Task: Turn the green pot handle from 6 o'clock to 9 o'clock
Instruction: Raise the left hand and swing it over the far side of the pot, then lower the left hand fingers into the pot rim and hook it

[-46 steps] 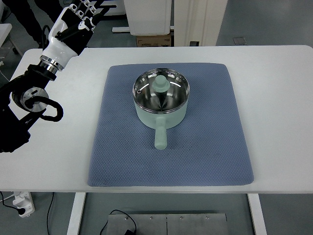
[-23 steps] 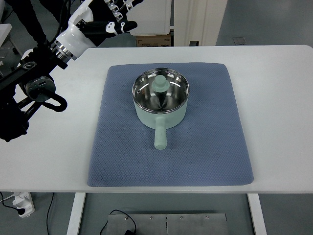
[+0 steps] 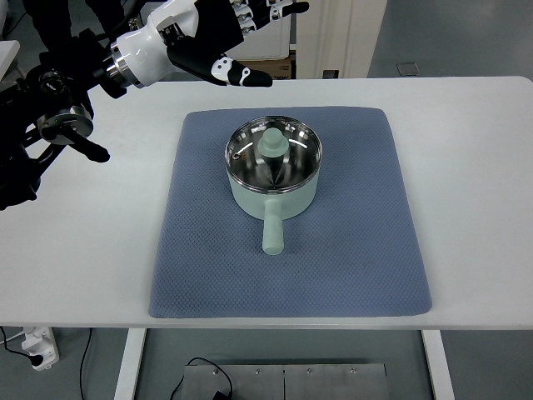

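left hand (image 3: 218, 37) has swung in from the table's left corner to the far edge, fingers spread and holding nothing, well apart from the pot (image 3: 274, 165). pot hasn't budged, mid mat (image 3: 208, 250), handle (image 3: 272, 231) at 6 o'clock. looks like just the approach, rotation not started.

A white counter (image 3: 466, 183) with rounded corners fills most of the view, evenly lit. Under its near edge, white legs (image 3: 127, 367) stand at left and right, with a grey metal plate (image 3: 283, 382) between them low down. On the floor at the near left lies a white power strip (image 3: 37, 346) with black cables (image 3: 87, 354) trailing. Beyond the far edge the floor (image 3: 450, 37) is grey-blue; white panels (image 3: 250, 25) stand there, with a brown cardboard box (image 3: 260, 68) at their foot.
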